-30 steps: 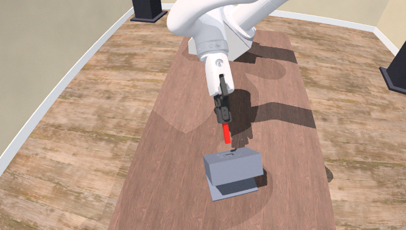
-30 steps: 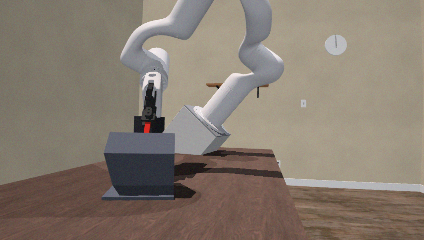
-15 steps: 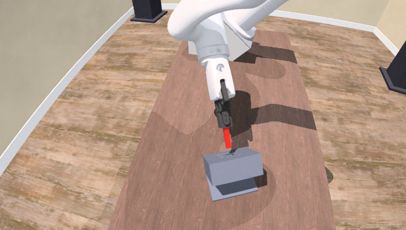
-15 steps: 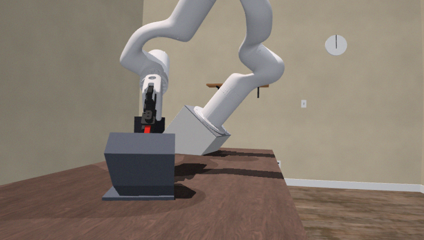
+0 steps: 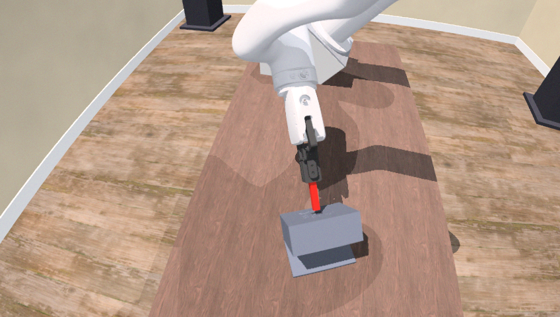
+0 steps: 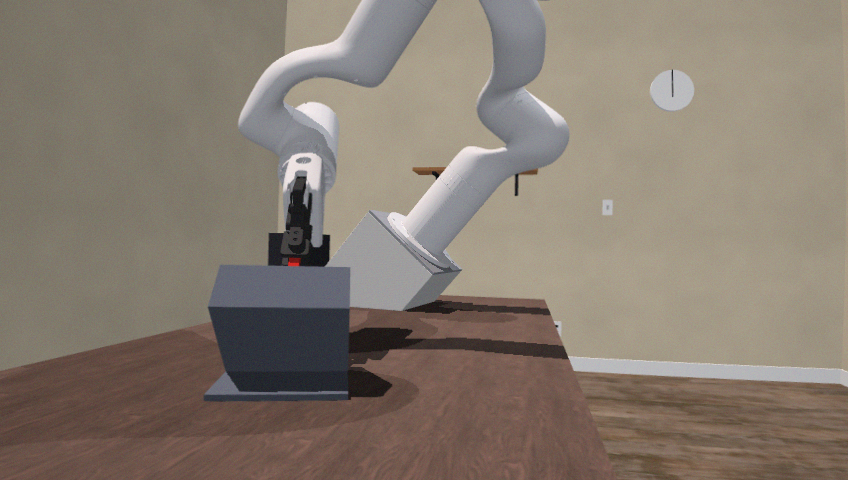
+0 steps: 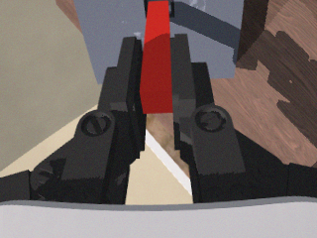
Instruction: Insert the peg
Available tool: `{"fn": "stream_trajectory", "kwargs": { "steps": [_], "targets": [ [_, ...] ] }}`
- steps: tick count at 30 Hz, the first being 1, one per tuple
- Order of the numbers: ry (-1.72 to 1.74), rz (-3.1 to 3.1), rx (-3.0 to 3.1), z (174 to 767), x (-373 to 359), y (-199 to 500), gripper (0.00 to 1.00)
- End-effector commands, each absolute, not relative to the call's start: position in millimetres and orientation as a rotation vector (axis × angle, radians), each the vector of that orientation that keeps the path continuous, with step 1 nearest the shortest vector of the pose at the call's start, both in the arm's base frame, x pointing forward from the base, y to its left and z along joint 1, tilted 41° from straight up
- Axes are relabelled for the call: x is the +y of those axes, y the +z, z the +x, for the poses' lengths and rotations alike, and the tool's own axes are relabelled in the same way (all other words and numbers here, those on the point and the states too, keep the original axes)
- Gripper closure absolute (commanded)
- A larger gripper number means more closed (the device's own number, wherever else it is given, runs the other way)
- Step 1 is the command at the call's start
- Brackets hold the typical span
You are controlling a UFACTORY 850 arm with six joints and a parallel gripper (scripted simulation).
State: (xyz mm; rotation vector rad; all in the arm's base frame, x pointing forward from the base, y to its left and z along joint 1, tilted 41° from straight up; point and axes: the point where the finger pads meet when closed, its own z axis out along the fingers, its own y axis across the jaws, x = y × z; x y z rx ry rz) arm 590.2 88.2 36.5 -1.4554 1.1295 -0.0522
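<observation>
A red peg (image 5: 314, 197) (image 6: 293, 261) (image 7: 158, 54) is held between the black fingers of my gripper (image 5: 312, 178) (image 6: 293, 249) (image 7: 158, 93), which is shut on its rear part. The peg's front tip sits in the square hole (image 5: 317, 212) in the sloped top face of the grey panel block (image 5: 321, 232) (image 6: 279, 324) (image 7: 113, 34). Most of the peg's length still shows outside the hole. The gripper points down along the peg, just behind the block. In the exterior view the block hides the hole and most of the peg.
The block stands on a thin grey base plate (image 5: 310, 267) (image 6: 249, 393) on the long wooden table (image 5: 236, 220) (image 6: 452, 410). The arm's base (image 6: 386, 270) sits at the table's far end. Dark stands (image 5: 546, 104) are on the floor beyond the table.
</observation>
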Motion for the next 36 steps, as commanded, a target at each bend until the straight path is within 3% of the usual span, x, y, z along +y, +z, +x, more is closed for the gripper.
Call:
{"fn": "stream_trajectory", "kwargs": {
  "steps": [1,36],
  "targets": [
    [-0.054,-1.455,1.129,591.8,88.8,36.8,1.00],
    [-0.054,-1.455,1.129,603.0,102.1,32.0,1.00]
  ]
}}
